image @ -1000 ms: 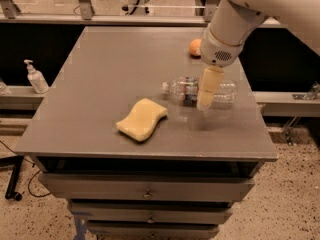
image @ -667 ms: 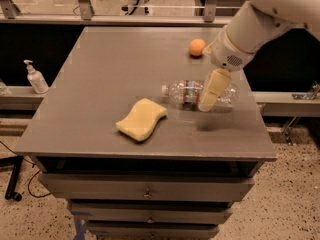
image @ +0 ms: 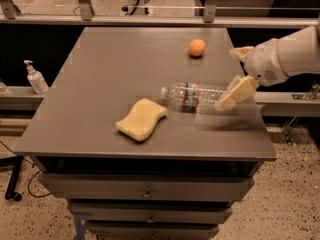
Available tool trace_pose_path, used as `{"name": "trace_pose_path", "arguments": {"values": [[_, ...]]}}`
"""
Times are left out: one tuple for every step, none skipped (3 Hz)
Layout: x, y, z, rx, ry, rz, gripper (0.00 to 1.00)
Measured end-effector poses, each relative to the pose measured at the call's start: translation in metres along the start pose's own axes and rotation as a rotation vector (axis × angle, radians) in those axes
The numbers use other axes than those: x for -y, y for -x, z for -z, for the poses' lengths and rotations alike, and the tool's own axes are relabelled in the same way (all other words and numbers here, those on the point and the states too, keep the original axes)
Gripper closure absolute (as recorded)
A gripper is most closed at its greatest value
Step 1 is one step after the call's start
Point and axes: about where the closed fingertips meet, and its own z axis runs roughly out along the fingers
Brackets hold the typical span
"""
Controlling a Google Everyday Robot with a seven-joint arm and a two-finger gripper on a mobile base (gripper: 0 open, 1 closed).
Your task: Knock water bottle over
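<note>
nearest to us, in front of & below the water bottle (image: pixel 192 96), are the drawers (image: pixel 145 191) under the gray table (image: pixel 100 74). a bit nearer than the bottle & just beside its cap end sits a yellow sponge (image: pixel 141 119), not touching it. the bottle is lying flat on its side on the table top, w/ its white cap toward the sponge side & its bottom toward the arm. the gripper (image: pixel 236 92) is right at the bottle's bottom end, tilted down, v. close or maybe touching; can't tell which. the claw is spread, & it does not look like it is pinching anything. behind the bottle, well apart, is an orange ball (image: pixel 197 47). far off to the cap side, off the table on a ledge, stands a small white pump bottle (image: pixel 35 77). so the job looks done b/c the bottle is down, not standing. what's left is prob only to pull the arm away w/o bumping the bottle off the edge.
</note>
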Motion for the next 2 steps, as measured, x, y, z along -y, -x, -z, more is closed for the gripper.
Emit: {"name": "trace_pose_path", "arguments": {"values": [[0.010,-0.004,0.048,0.151,-0.080,-0.049,0.00],[0.010,-0.004,0.059,0.181,-0.095,-0.071,0.00]]}}
